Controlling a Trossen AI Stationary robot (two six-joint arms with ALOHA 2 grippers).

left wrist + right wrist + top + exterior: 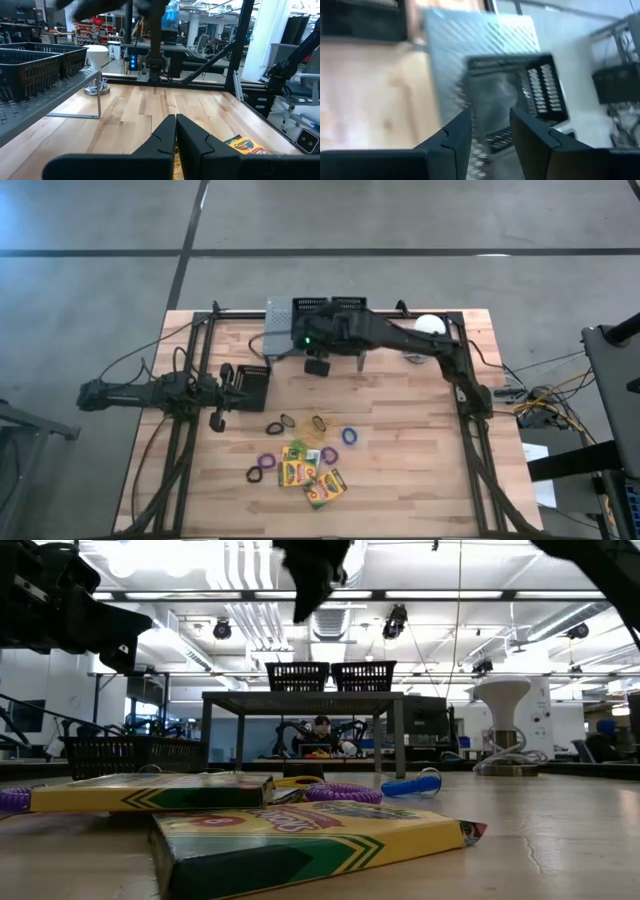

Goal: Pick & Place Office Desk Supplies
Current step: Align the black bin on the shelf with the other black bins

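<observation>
High view: right gripper (318, 366) hangs over the grey perforated stand (277, 323), which carries two black mesh bins (329, 307); the arm hides part of them. Its fingers (455, 135) stand apart with nothing between them, over a blurred bin. Left gripper (216, 420), fingers together and empty, waits beside a third mesh bin (253, 385). Crayon boxes (311, 471) and coloured loops (349, 436) lie near the table's (420, 460) front edge. Low view crops both arms.
</observation>
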